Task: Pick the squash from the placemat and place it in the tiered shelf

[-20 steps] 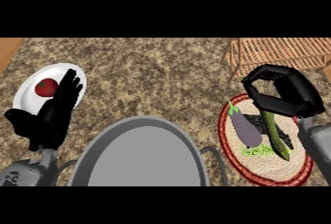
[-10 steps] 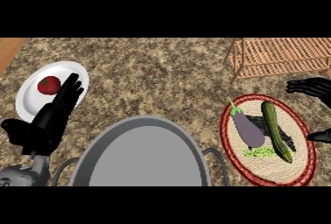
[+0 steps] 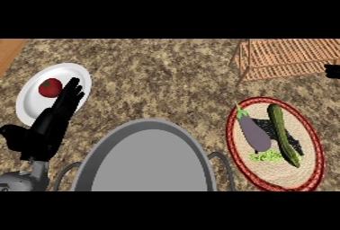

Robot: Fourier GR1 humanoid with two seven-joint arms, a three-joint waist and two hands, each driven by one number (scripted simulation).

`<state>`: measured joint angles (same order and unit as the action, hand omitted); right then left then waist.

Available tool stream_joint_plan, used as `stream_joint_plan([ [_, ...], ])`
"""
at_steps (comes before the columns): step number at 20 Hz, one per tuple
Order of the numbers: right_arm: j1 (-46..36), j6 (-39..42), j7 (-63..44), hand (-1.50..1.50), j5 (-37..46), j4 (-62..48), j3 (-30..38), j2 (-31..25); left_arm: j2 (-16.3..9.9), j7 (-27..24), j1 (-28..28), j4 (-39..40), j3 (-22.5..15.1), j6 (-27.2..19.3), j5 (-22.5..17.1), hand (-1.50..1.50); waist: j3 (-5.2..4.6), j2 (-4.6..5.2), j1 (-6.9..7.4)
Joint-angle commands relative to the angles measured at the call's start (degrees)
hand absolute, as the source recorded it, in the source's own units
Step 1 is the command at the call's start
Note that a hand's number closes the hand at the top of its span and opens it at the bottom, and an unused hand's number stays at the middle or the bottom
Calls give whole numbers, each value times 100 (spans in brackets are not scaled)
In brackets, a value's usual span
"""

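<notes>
At the right edge, only a black sliver of the right robot hand shows (grip unreadable), withdrawn from the round woven placemat it hovered over earlier. The long green squash lies there beside a purple eggplant. The left robot hand rests open.

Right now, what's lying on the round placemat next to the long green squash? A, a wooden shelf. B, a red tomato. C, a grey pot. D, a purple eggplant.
D: a purple eggplant lies on the placemat just left of the green squash; the tomato sits on the white plate at the far left instead.
</notes>
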<state>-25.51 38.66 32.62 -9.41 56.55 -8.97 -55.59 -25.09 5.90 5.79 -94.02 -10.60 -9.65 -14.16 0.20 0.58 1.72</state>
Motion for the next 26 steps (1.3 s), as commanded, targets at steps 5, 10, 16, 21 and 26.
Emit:
stream_joint_plan([
  [5,-284,555,1138,-150,994,80,-642,-272,20,-193,-35,115,135,159,56,0,-14,-24,-48],
  [10,-196,211,759,-150,1157,474,-804,-104,-87,-26,-73,185,432,335,-51,0,-21,-55,-143],
  [16,-107,-802,1191,-150,2449,230,-1322,87,-10,-111,-360,-108,494,476,-45,0,-17,-50,-96],
  [21,-565,-768,687,-150,2735,196,-1244,699,255,87,-206,-7,457,424,211,0,-19,-48,-102],
  [26,-480,-753,706,-150,3177,156,-1252,748,418,259,-350,-448,360,296,518,0,-18,-54,-98],
])
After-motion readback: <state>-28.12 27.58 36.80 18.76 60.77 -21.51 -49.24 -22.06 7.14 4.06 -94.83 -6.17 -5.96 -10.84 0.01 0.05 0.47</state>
